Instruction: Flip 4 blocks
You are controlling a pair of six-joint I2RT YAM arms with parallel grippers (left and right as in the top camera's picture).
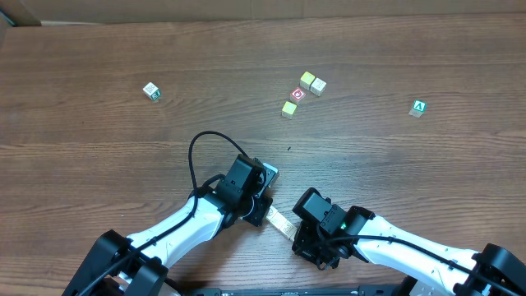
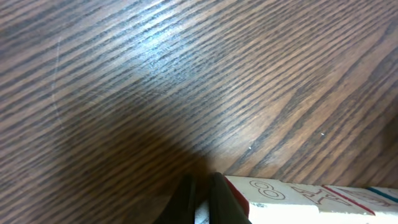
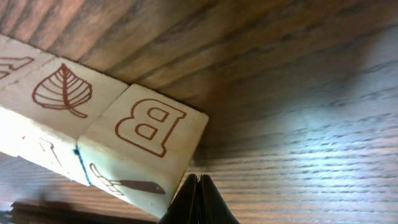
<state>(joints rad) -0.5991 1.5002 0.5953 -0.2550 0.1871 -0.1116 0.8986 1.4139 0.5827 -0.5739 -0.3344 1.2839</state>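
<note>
Locate three blocks (image 1: pixel 318 85) at upper centre of the overhead view, grouped round the red-faced cube (image 1: pixel 297 94). Two touch at its upper right; the third sits just below-left. Two show yellow-green tops.

Locate the fourth block (image 1: pixel 151 90) well apart at upper left, with a green mark on a white top, too small to read. All are equal-sided, so no long axis; edges lie diagonal to the frame.

Read a white "A" on the green cube (image 1: pixel 418 108) at right.

Note the row of lettered cubes (image 1: pixel 281 219) between the arms, long axis upper left to lower right.
- Right wrist view: read "B" on the end cube (image 3: pixel 146 134) and a leaf outline on its neighbour (image 3: pixel 62 93).
- Left wrist view: characters resembling "8" and "H", inverted, not certain.

Left gripper (image 1: pixel 257 212) and right gripper (image 1: pixel 301 240): fingers pressed together, holding nothing, tips just beside the row.
</note>
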